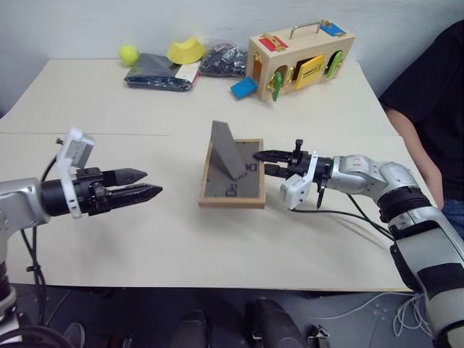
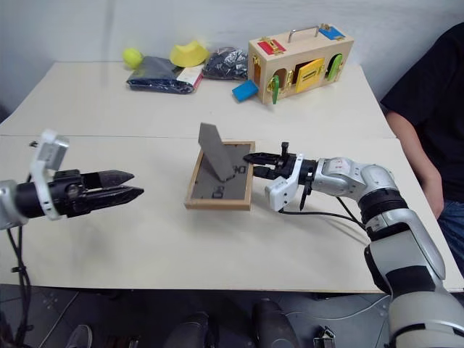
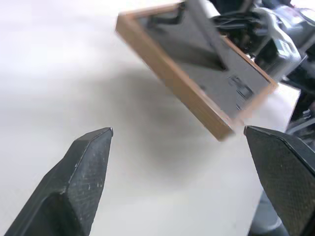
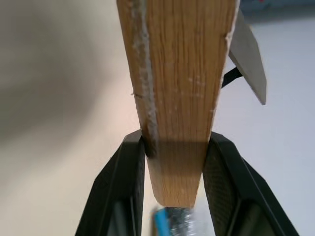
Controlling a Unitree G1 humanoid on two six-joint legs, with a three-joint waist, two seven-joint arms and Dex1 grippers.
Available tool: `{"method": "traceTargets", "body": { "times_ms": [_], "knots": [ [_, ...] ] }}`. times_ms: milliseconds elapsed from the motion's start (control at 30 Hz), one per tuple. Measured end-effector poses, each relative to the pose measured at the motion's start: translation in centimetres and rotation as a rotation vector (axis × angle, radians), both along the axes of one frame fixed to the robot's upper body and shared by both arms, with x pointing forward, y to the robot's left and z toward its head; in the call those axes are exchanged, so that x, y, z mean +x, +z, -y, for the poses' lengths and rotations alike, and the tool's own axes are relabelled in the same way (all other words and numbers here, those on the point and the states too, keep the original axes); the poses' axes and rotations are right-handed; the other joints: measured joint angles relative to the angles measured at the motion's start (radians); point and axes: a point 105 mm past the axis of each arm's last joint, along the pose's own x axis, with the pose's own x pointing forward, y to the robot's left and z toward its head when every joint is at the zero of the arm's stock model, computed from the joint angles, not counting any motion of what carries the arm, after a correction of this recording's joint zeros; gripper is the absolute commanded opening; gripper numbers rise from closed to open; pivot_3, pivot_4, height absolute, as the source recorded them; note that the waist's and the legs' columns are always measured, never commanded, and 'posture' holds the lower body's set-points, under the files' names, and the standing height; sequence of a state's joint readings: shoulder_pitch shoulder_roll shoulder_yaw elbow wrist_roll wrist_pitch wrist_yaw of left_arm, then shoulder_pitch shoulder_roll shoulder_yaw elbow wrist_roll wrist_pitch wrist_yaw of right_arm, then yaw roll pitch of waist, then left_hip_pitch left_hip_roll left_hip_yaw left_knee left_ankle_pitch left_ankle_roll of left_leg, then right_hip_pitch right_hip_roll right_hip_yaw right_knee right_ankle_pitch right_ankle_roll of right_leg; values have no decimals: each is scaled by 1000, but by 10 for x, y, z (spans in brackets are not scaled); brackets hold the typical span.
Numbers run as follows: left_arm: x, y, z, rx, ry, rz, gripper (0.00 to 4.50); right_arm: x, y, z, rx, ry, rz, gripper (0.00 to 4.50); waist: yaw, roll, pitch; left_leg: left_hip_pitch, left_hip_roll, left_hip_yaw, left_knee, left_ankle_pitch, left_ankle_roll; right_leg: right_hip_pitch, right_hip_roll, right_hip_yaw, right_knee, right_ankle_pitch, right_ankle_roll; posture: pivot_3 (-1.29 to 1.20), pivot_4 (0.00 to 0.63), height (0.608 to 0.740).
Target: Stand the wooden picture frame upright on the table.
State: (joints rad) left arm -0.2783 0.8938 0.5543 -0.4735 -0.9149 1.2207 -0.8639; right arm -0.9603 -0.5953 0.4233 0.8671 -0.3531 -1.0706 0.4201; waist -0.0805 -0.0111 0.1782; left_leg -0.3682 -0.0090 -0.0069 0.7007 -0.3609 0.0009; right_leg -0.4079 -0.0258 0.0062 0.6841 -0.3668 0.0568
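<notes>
The wooden picture frame (image 1: 230,176) is held face down just above the middle of the table (image 1: 109,101), its dark grey back up. Its prop stand (image 1: 228,148) sticks up from the back. My right gripper (image 1: 261,162) comes in from the right and is shut on the frame's right-hand wooden edge; the right wrist view shows the light wood (image 4: 177,73) clamped between both fingers. My left gripper (image 1: 154,181) hovers open well to the left of the frame, pointing at it with nothing between its fingers. The frame (image 3: 197,73) shows ahead of it in the left wrist view.
At the back stand a wooden box (image 1: 301,61) with colourful latches, a blue block (image 1: 244,87), two dark bags (image 1: 156,72), a yellow ball (image 1: 129,54) and a yellow bowl-like thing (image 1: 185,51). A person (image 1: 428,94) sits at the table's right. A cable (image 1: 348,214) trails under my right arm.
</notes>
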Motion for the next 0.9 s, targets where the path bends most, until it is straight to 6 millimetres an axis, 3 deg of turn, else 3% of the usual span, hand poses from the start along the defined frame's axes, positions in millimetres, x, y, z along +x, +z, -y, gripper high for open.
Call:
{"method": "traceTargets", "body": {
  "times_ms": [133,267,400,567,900],
  "knots": [
    [-10,1,14,25,-40,95,4500,-8,-14,-1,189,19,-578,1219,25,1,1,-1,0,-2,0,1,1,0,0,-1,0,1,-1,0,150,740],
    [-9,0,12,22,-14,129,4500,-32,-9,2,278,120,-1087,1217,45,3,2,-1,0,-4,-2,1,1,0,0,-3,-1,2,-1,0,150,740],
    [-9,0,13,21,-20,148,4500,-43,-10,-3,328,135,-1346,1217,53,3,2,-2,0,-4,-4,1,1,0,0,-3,-3,2,-2,0,150,740],
    [-11,-7,14,28,-48,141,4500,-43,-38,-8,374,40,-1567,1217,53,3,2,-4,0,-4,-4,1,1,-2,-1,-3,-4,2,-2,0,150,740],
    [-7,-10,13,48,-81,135,4500,-54,-56,-5,296,20,-1642,4395,53,3,2,-4,0,-4,-5,1,1,-2,0,-4,-5,2,-2,0,150,740]
  ]
}}
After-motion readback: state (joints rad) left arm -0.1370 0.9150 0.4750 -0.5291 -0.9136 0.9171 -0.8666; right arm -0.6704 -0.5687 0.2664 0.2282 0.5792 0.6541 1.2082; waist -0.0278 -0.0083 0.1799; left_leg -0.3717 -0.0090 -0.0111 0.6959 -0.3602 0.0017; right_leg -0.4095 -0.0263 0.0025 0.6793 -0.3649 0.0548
